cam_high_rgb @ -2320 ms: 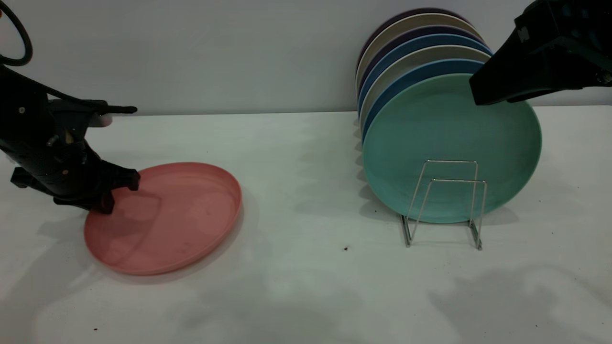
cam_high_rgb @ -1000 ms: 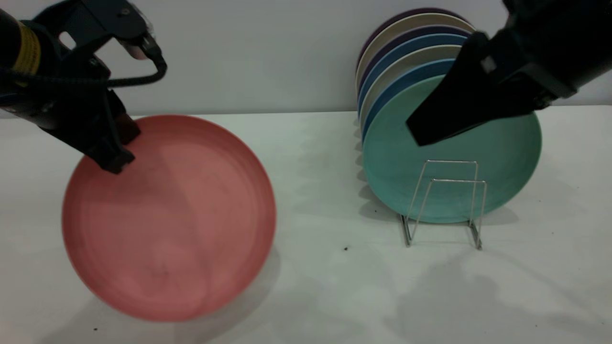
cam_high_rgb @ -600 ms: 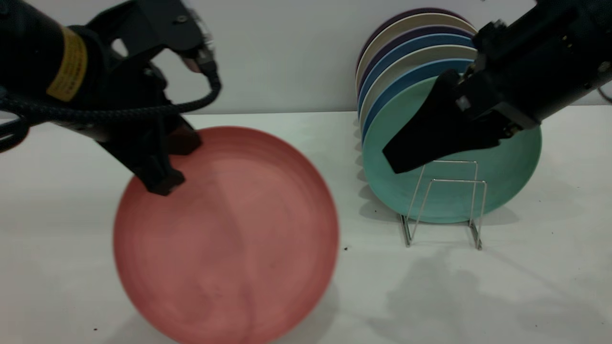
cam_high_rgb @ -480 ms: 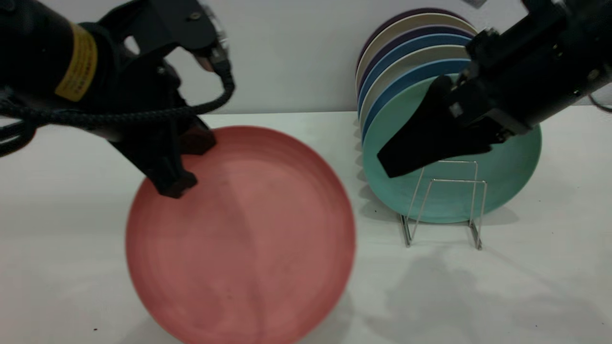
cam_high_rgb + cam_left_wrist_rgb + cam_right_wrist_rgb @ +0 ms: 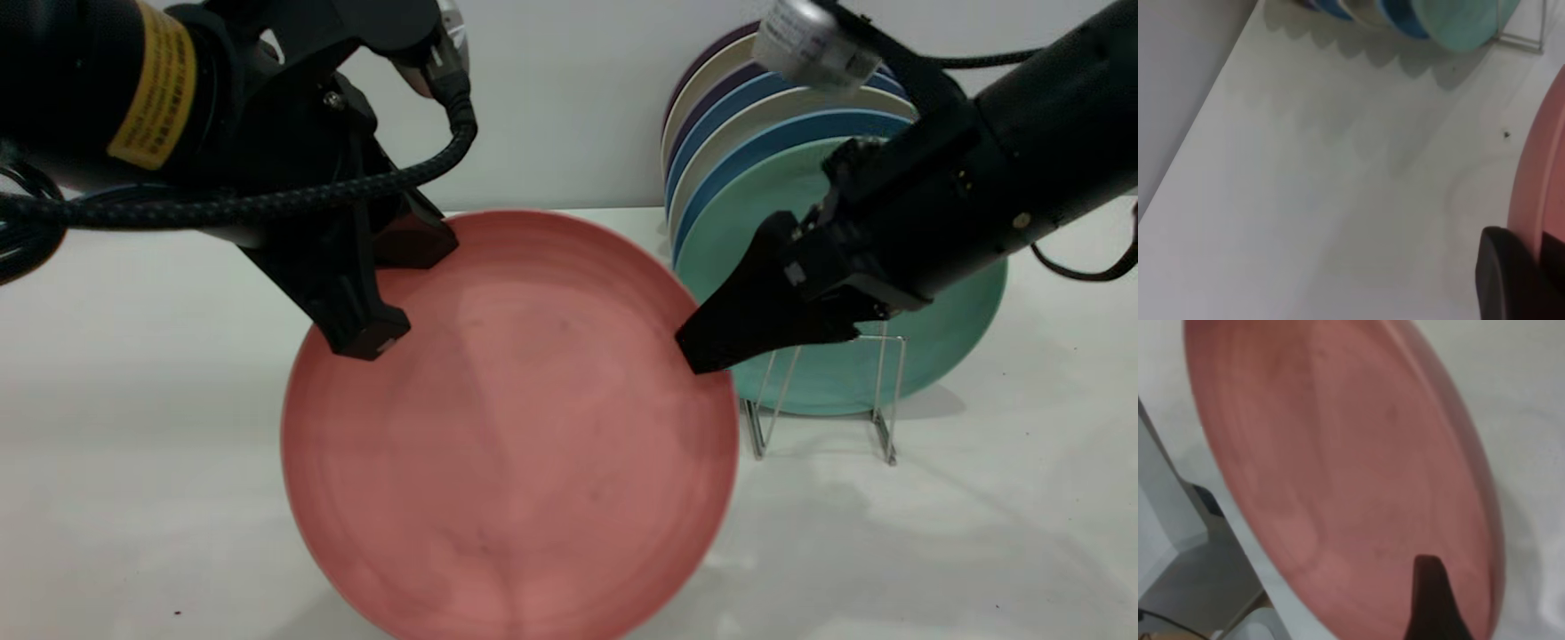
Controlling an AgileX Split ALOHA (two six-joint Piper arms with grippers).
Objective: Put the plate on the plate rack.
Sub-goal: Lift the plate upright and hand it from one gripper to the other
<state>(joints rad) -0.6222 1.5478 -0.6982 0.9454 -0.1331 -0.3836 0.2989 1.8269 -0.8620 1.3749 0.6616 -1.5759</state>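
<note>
The salmon-pink plate [image 5: 516,444] hangs upright above the table, its face toward the exterior camera. My left gripper [image 5: 391,295] is shut on its upper left rim, one finger in front and one behind. In the left wrist view the plate's rim [image 5: 1538,173] runs between the dark fingers [image 5: 1501,273]. My right gripper [image 5: 702,356] reaches down to the plate's right rim and overlaps its edge. The right wrist view is filled by the plate's face [image 5: 1338,467]. The silver wire plate rack [image 5: 756,431] stands just right of the plate, its front slots bare.
A teal-green plate [image 5: 942,338] stands in the rack, with blue, cream and dark plates [image 5: 756,98] upright behind it against the back wall. In the left wrist view the teal plate [image 5: 1465,27] is far off. White table [image 5: 133,400] lies left of the plate.
My left gripper has lifted the plate off the table, tipped it upright and carried it right toward the rack. The right arm has come down and left to the plate's right rim.
</note>
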